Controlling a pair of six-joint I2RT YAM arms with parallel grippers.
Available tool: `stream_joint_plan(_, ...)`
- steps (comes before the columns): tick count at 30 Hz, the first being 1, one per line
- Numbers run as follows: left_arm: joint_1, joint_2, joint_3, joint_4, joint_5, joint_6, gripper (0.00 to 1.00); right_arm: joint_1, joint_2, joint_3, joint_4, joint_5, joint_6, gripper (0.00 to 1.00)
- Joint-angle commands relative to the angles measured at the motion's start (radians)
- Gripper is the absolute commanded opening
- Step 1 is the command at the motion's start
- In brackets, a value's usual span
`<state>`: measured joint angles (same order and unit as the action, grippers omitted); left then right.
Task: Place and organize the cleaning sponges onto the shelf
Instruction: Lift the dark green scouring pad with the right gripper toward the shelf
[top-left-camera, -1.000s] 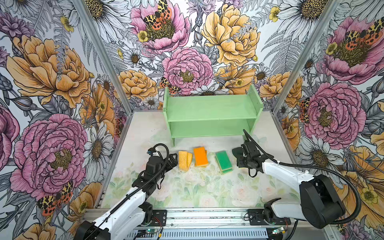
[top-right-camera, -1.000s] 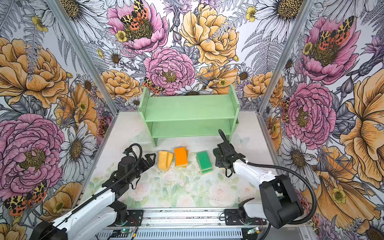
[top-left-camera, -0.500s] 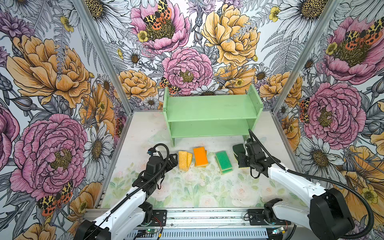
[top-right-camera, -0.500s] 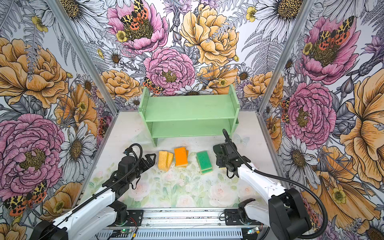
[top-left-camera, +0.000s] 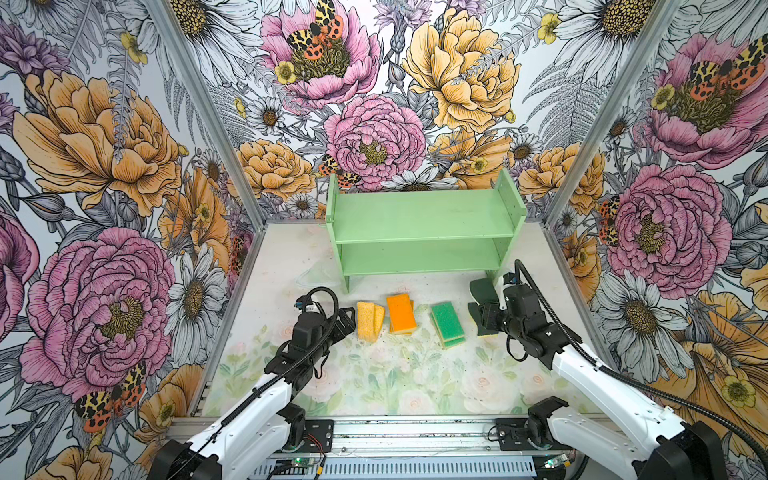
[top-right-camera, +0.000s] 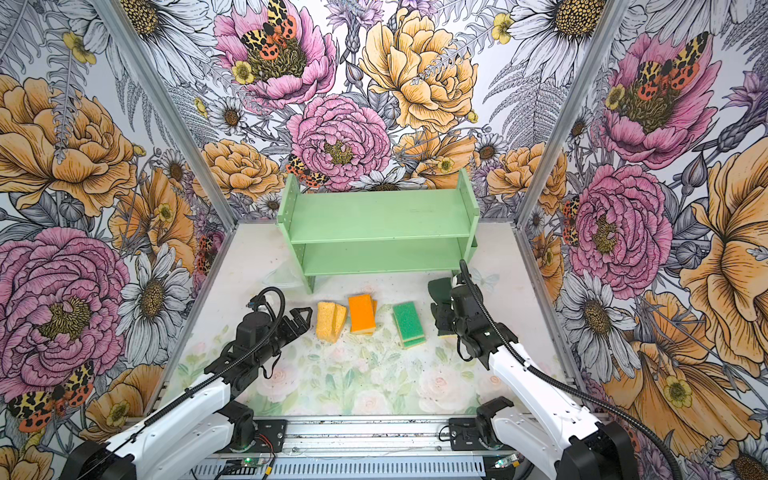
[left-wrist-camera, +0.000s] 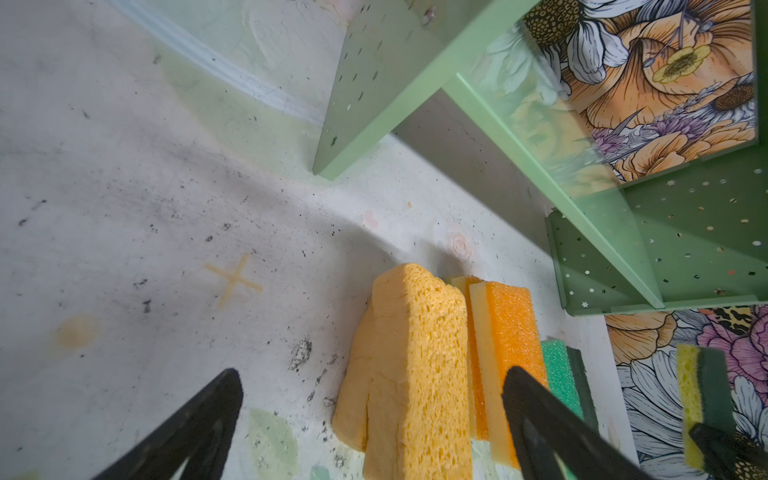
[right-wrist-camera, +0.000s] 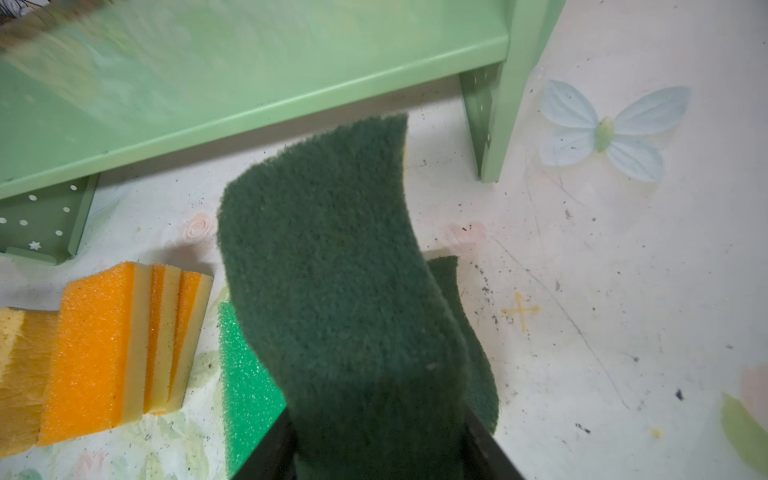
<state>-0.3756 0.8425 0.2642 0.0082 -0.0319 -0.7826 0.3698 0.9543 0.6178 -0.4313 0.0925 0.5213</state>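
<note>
The mint-green shelf (top-left-camera: 424, 216) (top-right-camera: 382, 216) (right-wrist-camera: 249, 83) stands at the back with bare tiers. In front of it lies a row of cleaning sponges: two porous yellow ones (top-left-camera: 370, 322) (left-wrist-camera: 415, 365), an orange-topped stack (top-left-camera: 401, 311) (right-wrist-camera: 95, 345) and a green-topped pair (top-left-camera: 446, 324) (right-wrist-camera: 245, 374). My right gripper (top-left-camera: 488, 318) (right-wrist-camera: 378, 419) is shut on a wavy dark-green-topped sponge (top-left-camera: 482, 289) (right-wrist-camera: 332, 270), held above a second one (right-wrist-camera: 480, 374) near the shelf's right leg. My left gripper (top-left-camera: 347, 322) (left-wrist-camera: 374, 374) is open just left of the yellow sponges.
Floral walls close in the table on the left, back and right. A metal rail (top-left-camera: 415, 432) carrying both arm bases runs along the front edge. The shelf's left leg (left-wrist-camera: 353, 137) stands a little beyond the yellow sponges.
My right gripper has tightened on the dark green sponge and raised it slightly toward the shelf, with the arm's elbow swinging right. The left arm and the other sponges have not moved.
</note>
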Motion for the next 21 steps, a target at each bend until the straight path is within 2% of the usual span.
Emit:
stream_joint_plan(1, 0.007, -0.009, 0.017, 0.021, 0.024, 0.020, 0.99, 0.010, -0.032, 0.015, 0.022, 0.050, 0.026, 0.52)
stream_joint_plan(13, 0.036, -0.042, 0.017, 0.006, 0.060, 0.045, 0.99, 0.010, 0.091, 0.113, 0.113, 0.100, 0.019, 0.52)
stream_joint_plan(21, 0.087, -0.070, 0.032, -0.030, 0.171, 0.063, 0.99, 0.015, 0.186, 0.165, 0.196, 0.121, 0.039, 0.52)
